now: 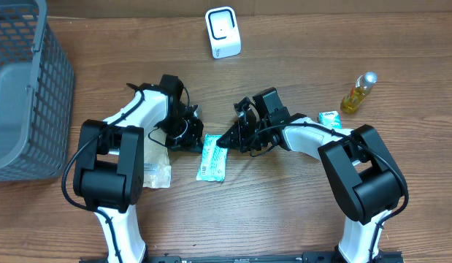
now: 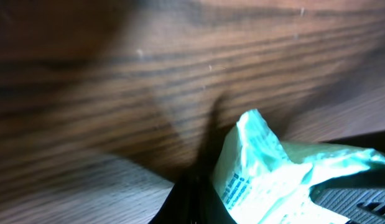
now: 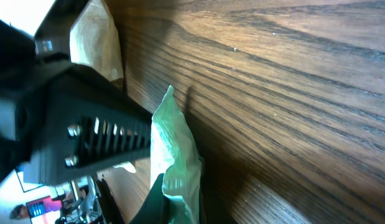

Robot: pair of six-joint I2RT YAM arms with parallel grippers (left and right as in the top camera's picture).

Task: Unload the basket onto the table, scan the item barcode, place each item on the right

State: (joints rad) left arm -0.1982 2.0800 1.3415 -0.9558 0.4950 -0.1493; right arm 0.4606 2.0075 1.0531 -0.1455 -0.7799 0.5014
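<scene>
Between your two arms, mid-surface (image 1: 284, 212), lies the packet (image 1: 211, 162), its long axis running from you toward the far edge. Both arms meet at its far end. The left fingers (image 1: 189, 136) are together beside the left corner and the right fingers (image 1: 228, 139) together on the right. Only the right pair looks clamped on the film, which stands off the wood in a crumpled peak in both wrist views. The scanner (image 1: 223, 32) stands well beyond that end, almost in line with the packet's axis, so neither arm is clearly nearer; I judge the carry goes straight away from you. You can't see the pinch itself overhead, where the wrists cover it, but the wrist views show the fingertips just above the bottom edge. Blue print shows on the packet in the left wrist view, too blurred to tell if it's the barcode.
</scene>
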